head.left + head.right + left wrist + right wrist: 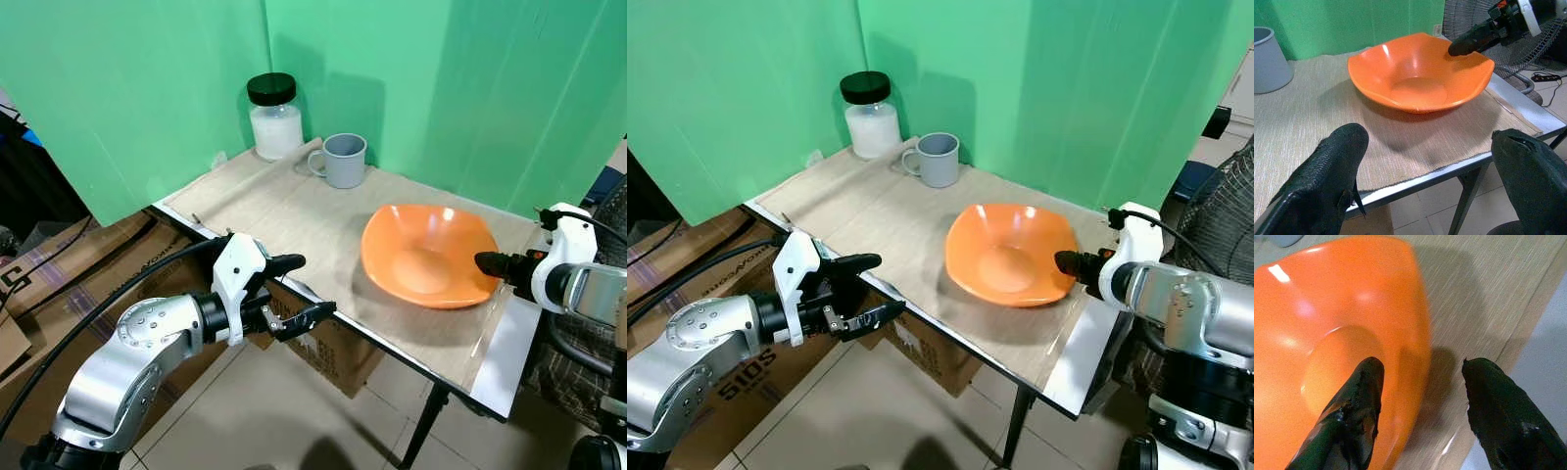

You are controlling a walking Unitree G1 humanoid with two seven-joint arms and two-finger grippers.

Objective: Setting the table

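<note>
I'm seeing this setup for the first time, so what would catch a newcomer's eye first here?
The bright orange bowl on the beige mat near the table's right end stands out most, with the right gripper open astride its rim, one finger inside and one outside. Next comes the left gripper, open and held off the table's front edge. At the back corner, against the green wall, stand a grey mug and a black-lidded jar.
</note>
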